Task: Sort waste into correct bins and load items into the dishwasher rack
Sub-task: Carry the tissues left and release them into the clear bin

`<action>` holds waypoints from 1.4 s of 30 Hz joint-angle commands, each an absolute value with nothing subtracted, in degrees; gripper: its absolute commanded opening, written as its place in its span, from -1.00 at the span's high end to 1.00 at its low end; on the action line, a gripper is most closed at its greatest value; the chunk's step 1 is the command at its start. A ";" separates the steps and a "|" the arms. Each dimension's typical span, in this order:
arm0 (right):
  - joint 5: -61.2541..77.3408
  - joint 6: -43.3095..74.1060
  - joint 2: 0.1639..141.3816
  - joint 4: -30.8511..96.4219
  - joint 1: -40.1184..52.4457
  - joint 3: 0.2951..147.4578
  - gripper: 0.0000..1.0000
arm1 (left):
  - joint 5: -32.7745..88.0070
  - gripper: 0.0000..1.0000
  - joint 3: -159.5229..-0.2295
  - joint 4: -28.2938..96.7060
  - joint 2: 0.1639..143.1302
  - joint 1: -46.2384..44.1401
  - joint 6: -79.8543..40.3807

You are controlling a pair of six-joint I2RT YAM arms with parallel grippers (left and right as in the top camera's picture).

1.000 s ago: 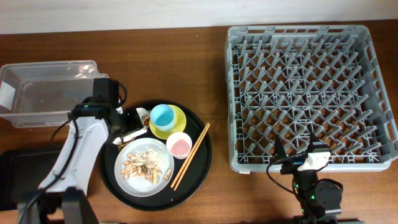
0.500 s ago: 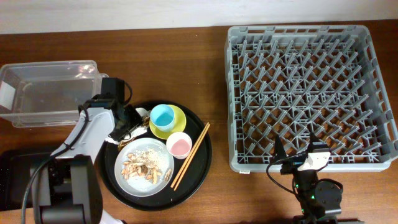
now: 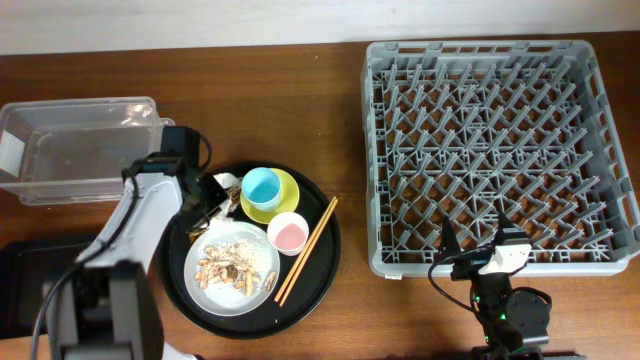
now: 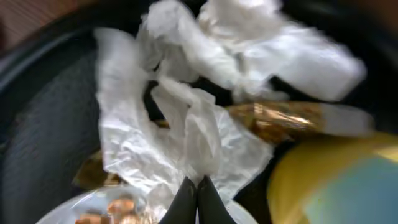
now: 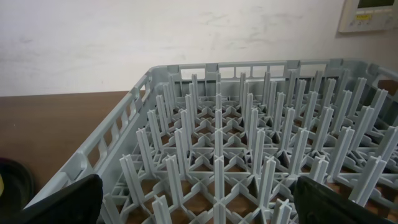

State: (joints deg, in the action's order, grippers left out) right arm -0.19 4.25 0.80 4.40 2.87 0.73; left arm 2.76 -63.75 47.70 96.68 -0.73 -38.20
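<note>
Rack [image 3: 478, 150]: plain grey throughout, its pegs forming a regular criss-cross grid. Table [image 3: 300, 100] was reddish-brown with faint wood grain, and the wall [image 5: 124, 43] was a mottled off-white. Round tray [image 3: 315, 285] was glossy black, blue cup [image 3: 262, 186] light sky blue, bowl [image 3: 285, 205] yellow, pink cup [image 3: 288, 234] pale-rimmed with a pink inside, chopsticks [image 3: 306, 250] light tan wood, and the plate [image 3: 215, 296] white, speckled with beige-brown scraps [image 3: 232, 263]. Napkins [image 4: 186, 118] were white and creased, wrapper [image 4: 280, 121] a shiny golden brown, tub [image 3: 70, 150] clear and colourless, flat tray [image 3: 25, 290] black.
</note>
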 commanded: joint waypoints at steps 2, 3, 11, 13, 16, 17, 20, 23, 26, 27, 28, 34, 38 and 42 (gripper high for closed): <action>-0.67 4.27 0.36 4.64 2.50 0.32 -0.97 | 3.18 0.98 -66.35 48.56 85.78 -0.25 -38.11; -0.67 4.27 0.36 4.64 2.50 0.32 -0.97 | 3.14 0.98 -66.35 48.47 82.48 0.32 -38.11; -0.67 4.27 0.36 4.64 2.50 0.32 -0.97 | -7.57 0.98 -66.35 41.04 70.32 5.02 -38.15; -0.67 4.27 0.36 4.64 2.50 0.32 -0.97 | -8.03 0.98 -66.32 37.08 70.08 6.63 -38.15; -0.67 4.27 0.36 4.64 2.50 0.32 -0.97 | -14.79 0.98 -66.32 32.58 71.20 6.83 -38.15; -0.67 4.27 0.36 4.64 2.50 0.32 -0.97 | -19.92 0.98 -66.32 28.80 72.23 6.83 -38.15; -0.67 4.27 0.36 4.64 2.50 0.32 -0.97 | -27.83 0.98 -66.32 20.29 75.09 7.01 -38.13; -0.67 4.27 0.36 4.64 2.50 0.32 -0.97 | -28.97 0.98 -66.32 14.37 78.61 8.56 -38.11; -0.67 4.27 0.36 4.64 2.50 0.32 -0.97 | -28.97 0.98 -66.32 7.62 83.31 9.74 -36.40; -0.67 4.27 0.36 4.64 2.50 0.32 -0.97 | -29.02 0.97 -66.32 5.41 85.10 9.96 -34.15; -0.67 4.27 0.36 4.64 2.50 0.32 -0.97 | -28.99 0.90 -66.32 3.11 87.00 10.11 -31.14; -0.67 4.27 0.36 4.64 2.50 0.32 -0.97 | -28.97 -0.98 -66.32 1.91 93.71 10.83 -26.44; -0.67 4.27 0.36 4.64 2.50 0.32 -0.97 | -28.67 -0.98 -66.32 5.87 93.03 10.76 -26.44; -0.67 4.27 0.36 4.64 2.50 0.32 -0.97 | -12.93 -0.98 -66.32 22.02 88.77 10.39 -26.48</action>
